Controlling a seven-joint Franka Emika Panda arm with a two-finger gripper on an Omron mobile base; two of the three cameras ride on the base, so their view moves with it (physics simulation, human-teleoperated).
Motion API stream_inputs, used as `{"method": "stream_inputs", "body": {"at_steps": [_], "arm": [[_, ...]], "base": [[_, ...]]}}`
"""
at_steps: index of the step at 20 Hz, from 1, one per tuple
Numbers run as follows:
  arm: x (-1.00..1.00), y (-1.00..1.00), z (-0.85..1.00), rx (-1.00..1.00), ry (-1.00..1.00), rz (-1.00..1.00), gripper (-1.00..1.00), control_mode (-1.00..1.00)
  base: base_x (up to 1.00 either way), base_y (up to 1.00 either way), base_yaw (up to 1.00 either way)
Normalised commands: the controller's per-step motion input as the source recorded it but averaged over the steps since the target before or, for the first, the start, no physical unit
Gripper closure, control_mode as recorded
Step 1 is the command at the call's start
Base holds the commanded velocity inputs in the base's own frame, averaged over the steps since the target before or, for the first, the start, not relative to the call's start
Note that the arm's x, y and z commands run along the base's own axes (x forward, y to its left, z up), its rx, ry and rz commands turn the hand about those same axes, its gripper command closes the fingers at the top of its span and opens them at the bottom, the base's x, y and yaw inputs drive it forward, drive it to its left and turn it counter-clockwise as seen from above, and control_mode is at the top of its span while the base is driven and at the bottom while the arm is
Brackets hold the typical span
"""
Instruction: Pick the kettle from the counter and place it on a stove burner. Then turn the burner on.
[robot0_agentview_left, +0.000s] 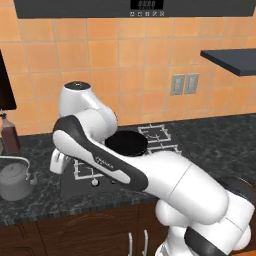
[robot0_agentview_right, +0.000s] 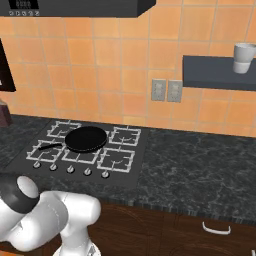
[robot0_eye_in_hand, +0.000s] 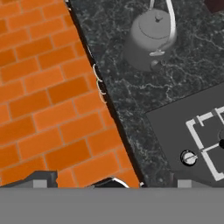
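One kettle (robot0_agentview_left: 15, 181) sits on the counter (robot0_agentview_left: 220, 137), well to the left of the cooktop (robot0_agentview_right: 127, 170) and near the front edge, its wire handle arched over the lid and its short spout pointing toward the stove. One dark brown bottle (robot0_agentview_left: 10, 134) stands behind it by the wall. One black frying pan (robot0_agentview_right: 86, 138) rests on the middle of the cooktop, handle reaching out to the left. Five grates count out across the cooktop, and five round knobs (robot0_agentview_right: 70, 169) line its front edge. The back-left stove burner (robot0_agentview_right: 64, 128) stands bare, just beside the pan.

The gripper (robot0_eye_in_hand: 109, 183) hangs out past the counter's front edge, above the orange floor, with its dark fingertips (robot0_eye_in_hand: 41, 179) spread wide and nothing between them. In the hand view the kettle (robot0_eye_in_hand: 151, 39) lies well apart from the fingers, up across a stretch of bare speckled stone, with one knob (robot0_eye_in_hand: 188, 158) and a grate corner close by on the other side.

Between kettle and cooktop the stone is bare. Right of the cooktop the counter runs on unbroken to a long open stretch. Brown cabinet fronts (robot0_agentview_right: 165, 232) with pale curved handles sit below the edge.

Orange tile covers the wall, carrying two grey outlet plates (robot0_agentview_right: 166, 90). A dark shelf (robot0_agentview_right: 215, 73) on the right holds one white cup (robot0_agentview_right: 244, 58), and a dark hood (robot0_agentview_left: 140, 7) hangs over the stove.
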Motion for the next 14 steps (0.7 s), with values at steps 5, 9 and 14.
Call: {"method": "stream_inputs", "body": {"at_steps": [5, 9, 14], "arm": [[0.21, 0.66, -0.15, -0.08, 0.00, 0.00, -1.00, -1.00], [0.47, 0.46, -0.35, 0.00, 0.00, 0.00, -1.00, -1.00], [0.36, 0.05, -0.26, 0.03, 0.00, 0.00, -1.00, -1.00]], "base": [[0.00, 0.00, 0.00], [0.00, 0.00, 0.00], [0.00, 0.00, 0.00]]}}
